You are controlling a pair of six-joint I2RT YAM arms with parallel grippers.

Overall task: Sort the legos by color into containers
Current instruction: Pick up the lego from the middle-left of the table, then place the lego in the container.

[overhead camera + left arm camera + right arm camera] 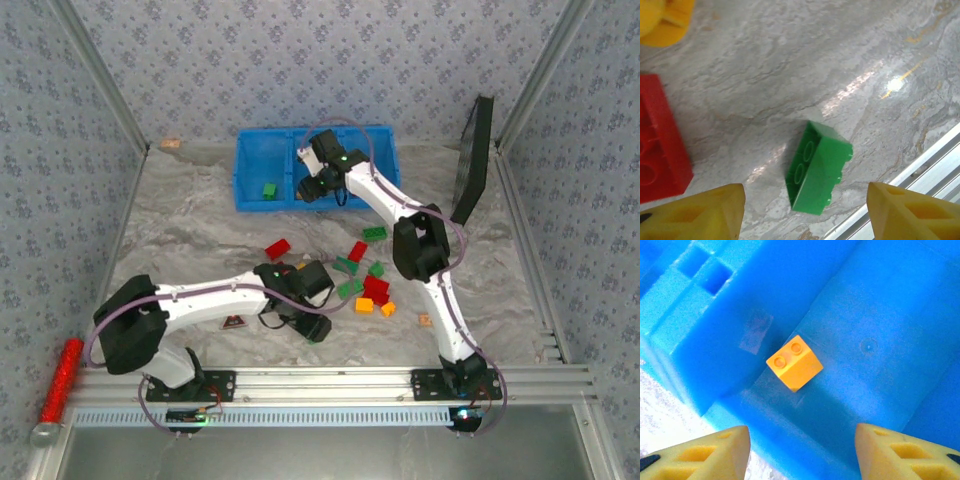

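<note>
In the blue bin (262,160) lie a green brick (269,189) and, under the spread, empty right gripper (800,434), an orange brick (794,363).

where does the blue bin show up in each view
top external: blue bin at the far middle of the table, right gripper over it.
right wrist: the bin spreads above the yellow fingers, an orange brick lying inside.
left wrist: a green brick on the table.
shared landmark: the marbled table surface.
</note>
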